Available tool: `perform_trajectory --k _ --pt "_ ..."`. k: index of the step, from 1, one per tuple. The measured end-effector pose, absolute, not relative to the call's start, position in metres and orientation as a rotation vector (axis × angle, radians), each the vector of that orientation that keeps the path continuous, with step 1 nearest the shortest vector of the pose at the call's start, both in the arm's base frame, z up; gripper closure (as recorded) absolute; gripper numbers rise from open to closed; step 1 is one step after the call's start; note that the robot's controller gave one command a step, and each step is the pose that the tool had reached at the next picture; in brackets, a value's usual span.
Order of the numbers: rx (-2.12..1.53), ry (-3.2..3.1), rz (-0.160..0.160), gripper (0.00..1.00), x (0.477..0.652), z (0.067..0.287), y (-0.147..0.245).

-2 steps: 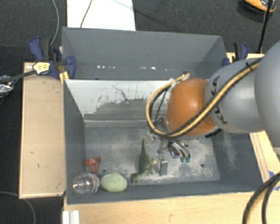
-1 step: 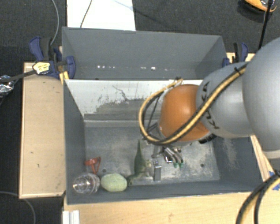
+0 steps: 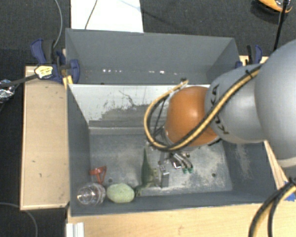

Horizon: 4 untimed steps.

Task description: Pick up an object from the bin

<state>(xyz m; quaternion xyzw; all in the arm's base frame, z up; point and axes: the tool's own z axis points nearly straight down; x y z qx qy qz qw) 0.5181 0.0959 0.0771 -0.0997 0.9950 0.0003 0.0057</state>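
My gripper is low in the bin, near the middle of the front wall, below the arm's orange cover. A dark green slender thing stands right beside its left side, touching or nearly touching it; whether it is gripped I cannot tell. A pale green oval lump lies further left against the front wall.
A clear plastic bottle lies in the front left corner, with a small red piece just behind it. The arm and its cover hide the right middle of the bin floor.
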Motion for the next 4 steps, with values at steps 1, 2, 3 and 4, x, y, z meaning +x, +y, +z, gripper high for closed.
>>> perform_trajectory --k 1,2,3,4 --pt "-0.717 3.034 -0.003 0.0 0.522 0.076 0.091" --pt "-0.754 3.019 -0.006 0.0 0.523 0.076 0.09" --pt "-0.588 3.059 -0.001 0.0 0.518 0.074 0.098" --pt "-0.89 2.985 -0.007 0.0 0.513 0.073 0.11"
